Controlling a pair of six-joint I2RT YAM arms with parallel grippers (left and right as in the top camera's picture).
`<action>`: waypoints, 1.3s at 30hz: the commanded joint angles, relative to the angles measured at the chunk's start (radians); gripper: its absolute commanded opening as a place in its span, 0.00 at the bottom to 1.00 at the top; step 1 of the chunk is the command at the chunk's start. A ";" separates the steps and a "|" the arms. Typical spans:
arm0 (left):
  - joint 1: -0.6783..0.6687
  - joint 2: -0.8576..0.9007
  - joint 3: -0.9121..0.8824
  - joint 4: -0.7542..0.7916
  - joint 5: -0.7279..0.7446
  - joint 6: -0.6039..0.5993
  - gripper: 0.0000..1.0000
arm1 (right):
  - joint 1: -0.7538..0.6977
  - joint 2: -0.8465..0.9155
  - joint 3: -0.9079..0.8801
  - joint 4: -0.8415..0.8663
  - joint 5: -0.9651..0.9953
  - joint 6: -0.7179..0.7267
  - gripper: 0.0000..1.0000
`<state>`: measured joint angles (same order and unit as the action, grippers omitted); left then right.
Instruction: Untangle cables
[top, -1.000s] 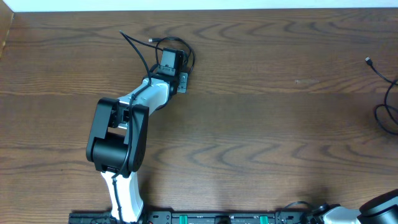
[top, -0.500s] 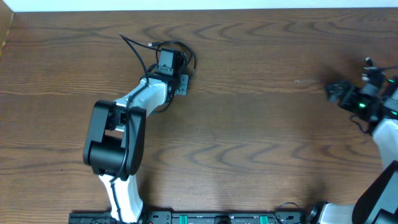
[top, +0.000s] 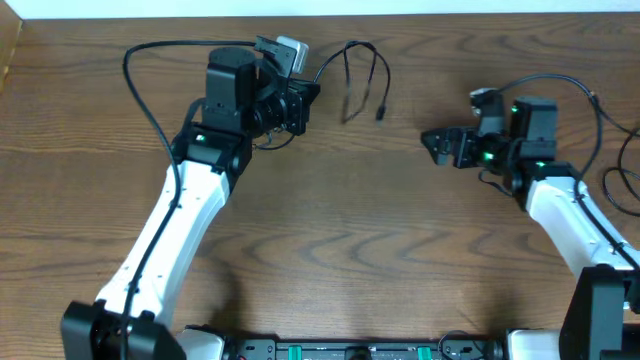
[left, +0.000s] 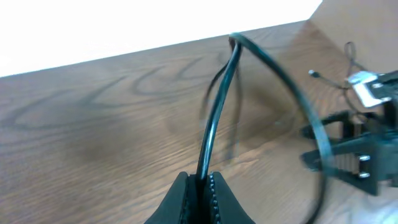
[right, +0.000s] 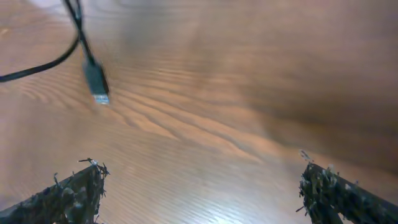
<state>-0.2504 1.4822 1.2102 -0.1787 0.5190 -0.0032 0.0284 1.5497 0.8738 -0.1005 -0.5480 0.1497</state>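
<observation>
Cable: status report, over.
Left gripper shut on black cable. Right gripper open, empty, facing the plug. Second cable at right edge.

Open tabletop (top: 400, 230) beneath dangling cable (top: 381, 112)

Black cable (left: 216, 118) blurred, second cable (top: 606, 183) cut by right edge; plug (right: 96, 79) soft-focused

Overhead sharp, evenly lit table (top: 400, 250). Left wrist: cable (left: 217, 106) smeared, white blowout beyond table edge. Right wrist: soft, glare on table.
</observation>
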 joint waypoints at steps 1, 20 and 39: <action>0.002 -0.049 0.004 0.000 0.039 0.006 0.07 | 0.068 0.005 0.005 0.057 -0.009 0.014 0.99; -0.074 -0.050 0.004 -0.099 0.311 0.006 0.07 | 0.248 0.004 0.005 0.493 0.038 -0.193 0.95; -0.164 -0.050 0.004 -0.134 0.096 0.032 0.80 | 0.172 0.004 0.005 0.391 0.282 -0.192 0.01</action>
<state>-0.4160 1.4418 1.2102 -0.3027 0.6445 0.0227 0.2298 1.5497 0.8738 0.3138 -0.3595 -0.0402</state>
